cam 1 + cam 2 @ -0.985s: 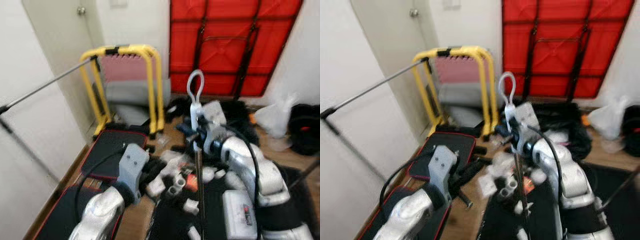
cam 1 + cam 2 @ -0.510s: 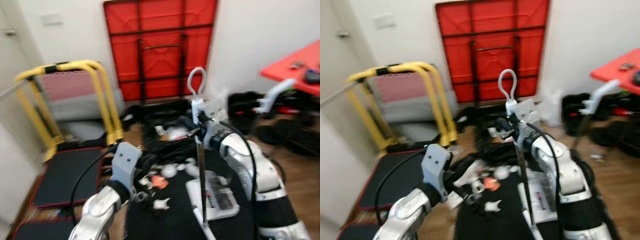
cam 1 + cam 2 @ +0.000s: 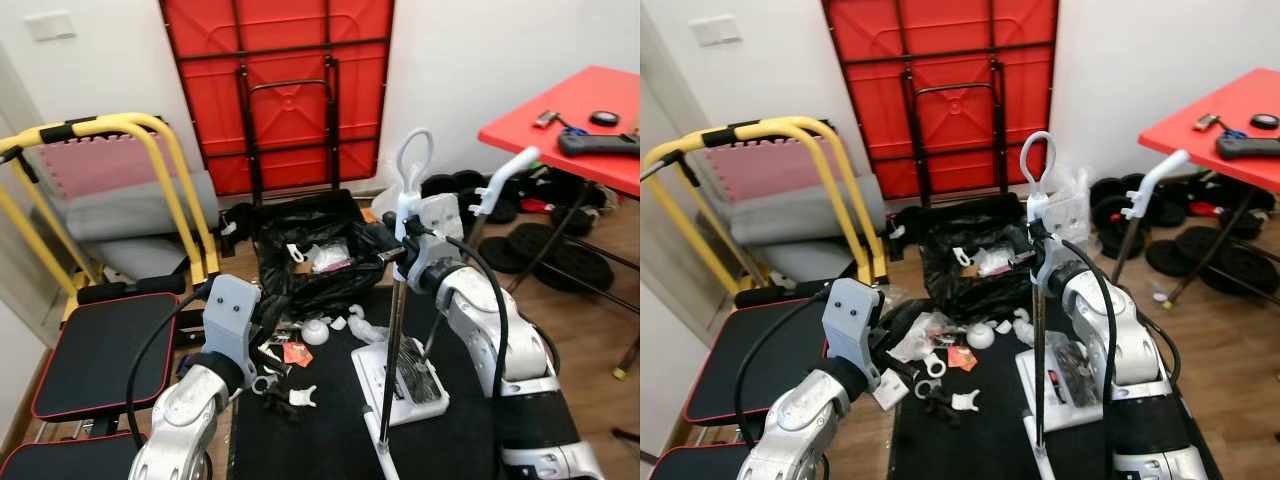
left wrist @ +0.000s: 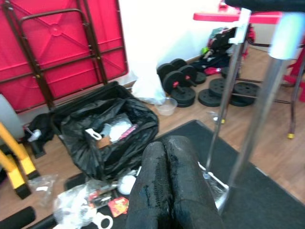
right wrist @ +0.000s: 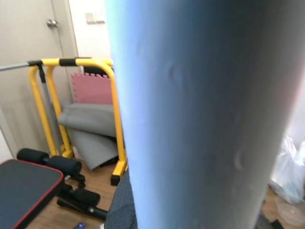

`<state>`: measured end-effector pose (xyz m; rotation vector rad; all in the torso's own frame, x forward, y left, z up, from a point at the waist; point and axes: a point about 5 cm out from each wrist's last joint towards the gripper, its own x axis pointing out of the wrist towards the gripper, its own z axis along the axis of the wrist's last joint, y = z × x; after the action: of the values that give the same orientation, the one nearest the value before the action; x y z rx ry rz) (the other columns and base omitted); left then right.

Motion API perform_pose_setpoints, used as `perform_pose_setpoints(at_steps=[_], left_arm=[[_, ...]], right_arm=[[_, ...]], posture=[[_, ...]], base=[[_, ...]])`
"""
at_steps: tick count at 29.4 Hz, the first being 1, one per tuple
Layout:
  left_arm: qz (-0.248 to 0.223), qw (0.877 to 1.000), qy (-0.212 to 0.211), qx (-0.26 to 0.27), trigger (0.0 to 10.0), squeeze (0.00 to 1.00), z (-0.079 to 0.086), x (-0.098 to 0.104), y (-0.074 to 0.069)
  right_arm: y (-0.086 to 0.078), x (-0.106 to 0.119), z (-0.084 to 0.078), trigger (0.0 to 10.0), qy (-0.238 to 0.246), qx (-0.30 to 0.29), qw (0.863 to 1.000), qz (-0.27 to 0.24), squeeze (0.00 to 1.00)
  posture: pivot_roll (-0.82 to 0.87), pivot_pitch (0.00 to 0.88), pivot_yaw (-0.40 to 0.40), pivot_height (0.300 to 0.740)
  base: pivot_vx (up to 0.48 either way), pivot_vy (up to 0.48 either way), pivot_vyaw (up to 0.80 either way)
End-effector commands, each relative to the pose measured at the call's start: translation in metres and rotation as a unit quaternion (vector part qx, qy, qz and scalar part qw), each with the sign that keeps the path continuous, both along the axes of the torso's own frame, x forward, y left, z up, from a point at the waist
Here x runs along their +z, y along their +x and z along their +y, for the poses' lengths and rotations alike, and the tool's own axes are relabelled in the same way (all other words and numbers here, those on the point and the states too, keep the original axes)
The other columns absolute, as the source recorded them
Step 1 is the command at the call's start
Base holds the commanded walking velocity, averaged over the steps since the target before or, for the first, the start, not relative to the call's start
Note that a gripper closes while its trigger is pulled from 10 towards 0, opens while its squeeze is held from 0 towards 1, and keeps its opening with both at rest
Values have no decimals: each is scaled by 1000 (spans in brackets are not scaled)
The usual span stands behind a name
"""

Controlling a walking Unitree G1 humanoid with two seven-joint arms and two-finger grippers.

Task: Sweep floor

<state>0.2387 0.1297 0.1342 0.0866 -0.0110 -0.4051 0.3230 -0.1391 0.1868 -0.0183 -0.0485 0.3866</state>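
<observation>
Head views show the right gripper [image 3: 400, 250] seemingly clamped on the upright broom handle [image 3: 393, 340]; the left gripper [image 4: 171, 183] hangs pressed together.

Upright at the middle of the floor mat [image 3: 330, 440], a broom handle [image 3: 395, 330], right gripper [image 3: 392, 245] around it near the top. Just right of the handle, a dustpan [image 3: 415, 385] on the mat. Scattered near the mat's far left corner, litter [image 3: 300, 345]. Behind the mat's far edge, a bin bag [image 3: 310, 255]; behind that, a folded table [image 3: 275, 90] against the wall. Left gripper [image 4: 167, 186] above the mat's left edge.
</observation>
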Motion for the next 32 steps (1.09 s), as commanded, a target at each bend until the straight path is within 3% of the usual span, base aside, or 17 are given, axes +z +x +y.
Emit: perform_pose_setpoints(at_steps=[1,12,22,27,29,32], left_arm=[[-5,995,-10,98,10000,0,11,-2,2],[-3,996,-13,87,10000,0,8,-3,1],[-6,996,-13,85,10000,0,8,-1,-2],[-9,996,-13,93,10000,0,9,1,-3],[-8,995,-15,98,10000,0,10,1,-4],[-6,995,-17,102,10000,0,11,1,-6]], right_arm=[[0,11,2,10000,16,12,999,-28,0],[1,8,3,10000,17,14,999,-27,0],[0,19,6,10000,46,28,997,-55,0],[-8,36,15,10000,109,99,986,-81,0],[-17,45,23,10000,141,168,971,-94,0],[-24,50,29,10000,148,204,962,-102,0]], posture=[[-118,0,-31,740],[-119,0,-27,740],[-114,0,-27,740],[-110,0,-25,740],[-107,0,-25,740],[-105,0,-25,740]], base=[[0,0,-800],[233,0,-676],[315,0,0],[114,0,0],[0,0,0],[0,0,748]])
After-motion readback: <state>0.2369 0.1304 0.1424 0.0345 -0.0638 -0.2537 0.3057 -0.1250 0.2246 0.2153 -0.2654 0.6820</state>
